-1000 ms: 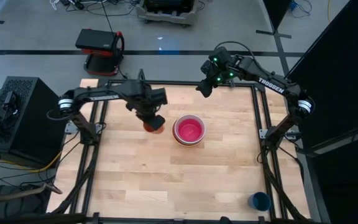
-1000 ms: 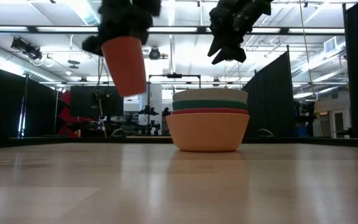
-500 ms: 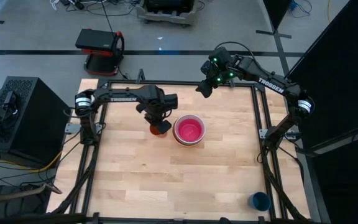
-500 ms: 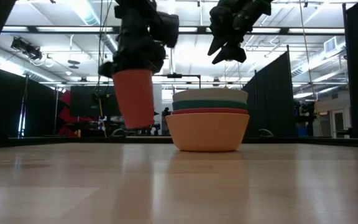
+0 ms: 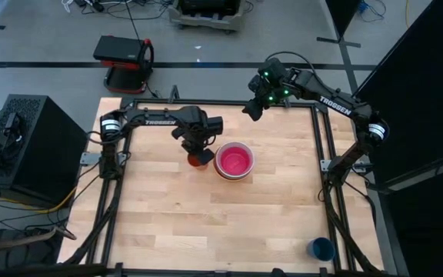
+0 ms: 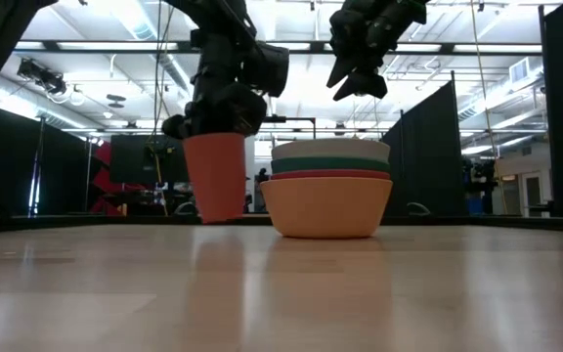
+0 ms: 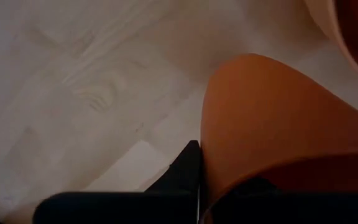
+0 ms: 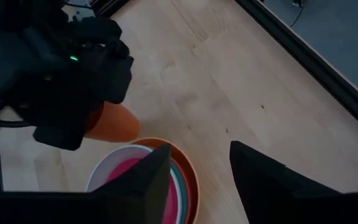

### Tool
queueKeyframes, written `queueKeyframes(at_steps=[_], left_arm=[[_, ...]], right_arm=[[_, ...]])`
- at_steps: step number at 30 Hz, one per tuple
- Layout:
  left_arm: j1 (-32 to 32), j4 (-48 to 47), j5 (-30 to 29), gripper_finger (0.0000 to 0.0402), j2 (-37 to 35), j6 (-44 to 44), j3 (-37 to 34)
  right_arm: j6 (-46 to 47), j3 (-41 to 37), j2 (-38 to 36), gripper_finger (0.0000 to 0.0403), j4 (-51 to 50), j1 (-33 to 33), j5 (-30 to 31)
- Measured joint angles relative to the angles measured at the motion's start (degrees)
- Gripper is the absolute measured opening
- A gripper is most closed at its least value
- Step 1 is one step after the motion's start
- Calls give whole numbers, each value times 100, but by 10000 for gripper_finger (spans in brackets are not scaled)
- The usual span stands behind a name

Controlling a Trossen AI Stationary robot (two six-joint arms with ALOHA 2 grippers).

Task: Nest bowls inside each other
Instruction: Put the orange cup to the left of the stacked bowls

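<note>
The bowls stand nested in one stack [image 5: 233, 161] at mid-table: the yellow-orange bowl [image 6: 325, 207] rests on the wood, with red-orange, teal and white rims above it and the pink bowl [image 5: 234, 161] innermost. My left gripper [image 5: 198, 148] is shut on a small orange cup [image 6: 213, 176] just left of the stack. My right gripper [image 5: 251, 111] hangs open and empty high over the table's far edge, looking down on the stack [image 8: 160, 177]. My left gripper holds the orange cup by its rim [image 7: 207, 180] from above, pointing down. One dark finger [image 7: 188, 168] lies against the outside of the wall; the other seems to be inside, though the rim hides it. The cup hangs nearly upright, mouth up, its base [image 6: 218, 217] just above the wood.
A small dark blue cup [image 5: 321, 248] stands near the table's front right corner. A black frame [image 5: 325, 161] runs round the table's edges. Bare wood lies in front of the stack and toward the left.
My left gripper has come down and toward the table's right with the orange cup, ending close beside the bowl stack. The cup, first high and tilted, now hangs nearly upright just over the wood.
</note>
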Motion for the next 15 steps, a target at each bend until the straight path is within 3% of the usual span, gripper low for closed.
queueKeyframes(at_steps=[10,15], left_arm=[[0,116,144,0,162,11,0],[-4,142,201,25,183,40,1]], right_arm=[[-4,0,2,167,2,0,13],[-15,0,2,166,3,-1,12]])
